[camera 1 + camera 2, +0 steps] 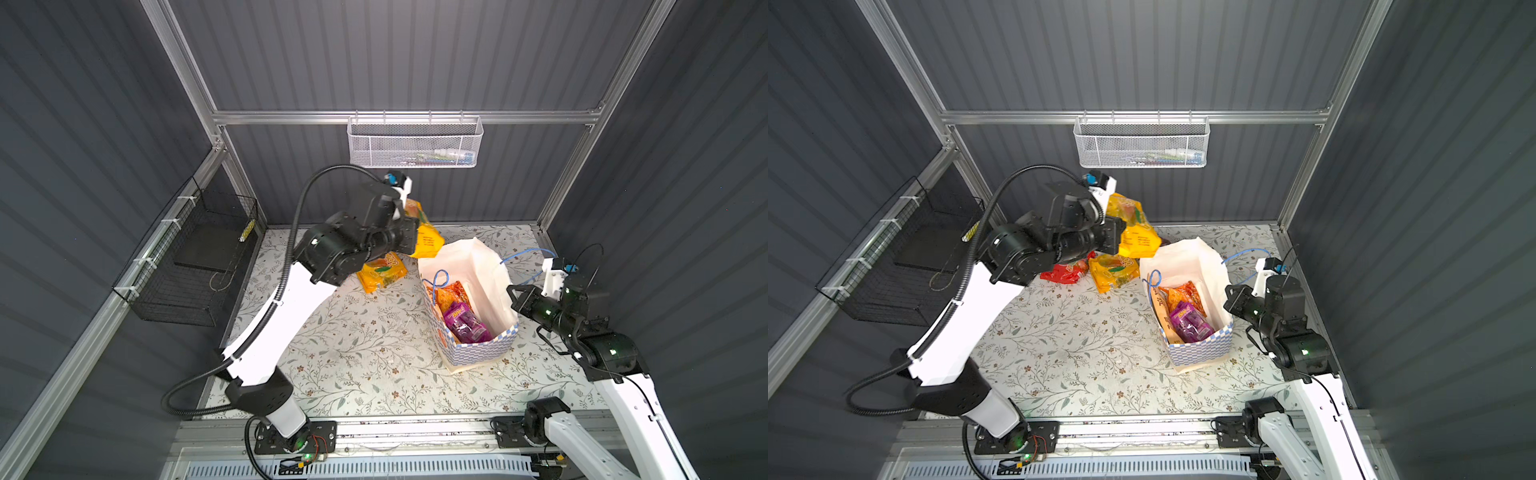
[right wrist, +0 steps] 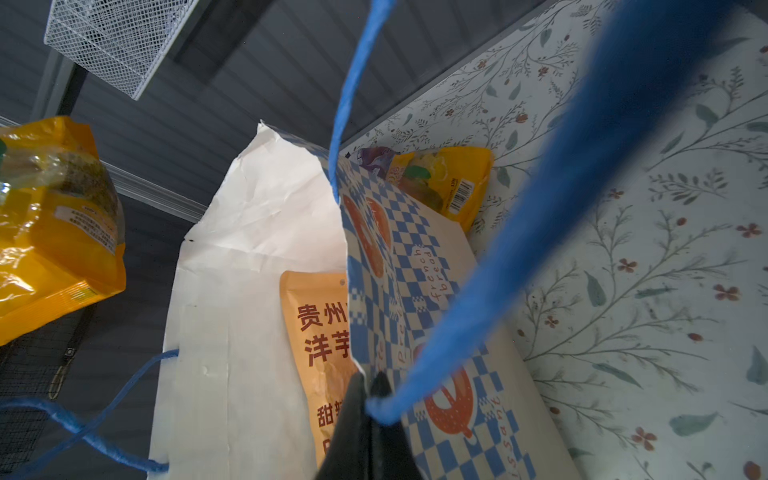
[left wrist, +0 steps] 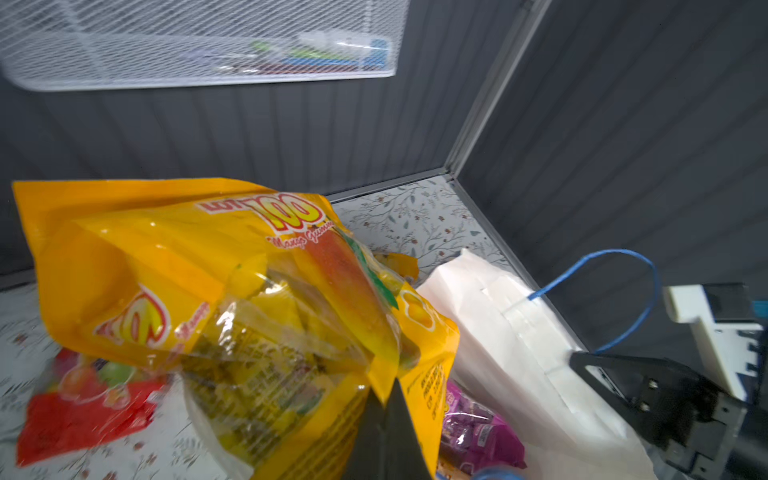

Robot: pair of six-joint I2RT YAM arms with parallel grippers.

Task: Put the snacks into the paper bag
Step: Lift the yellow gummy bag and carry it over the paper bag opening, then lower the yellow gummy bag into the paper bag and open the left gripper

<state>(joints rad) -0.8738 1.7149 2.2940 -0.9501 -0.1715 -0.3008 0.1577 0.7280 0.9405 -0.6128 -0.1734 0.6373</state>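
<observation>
Blue cord handle [image 2: 540, 208] loops beside the right pincer [image 2: 368, 388], which is clamped on the rim of the paper bag [image 1: 478, 266]. Opposite, the left pincer [image 3: 390, 399] is clamped on a yellow packet [image 3: 208, 270] dangling above the bag's far edge. Let go here, I reckon it could catch that rim and slide onto the surface [image 1: 353, 353].

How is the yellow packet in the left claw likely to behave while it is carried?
Probably floppy: the yellow packet crumples and folds where the left claw pinches one edge. Likely slippery, since its film is glossy with glare. It seems light: that single edge pinch holds it up near the paper bag.
</observation>
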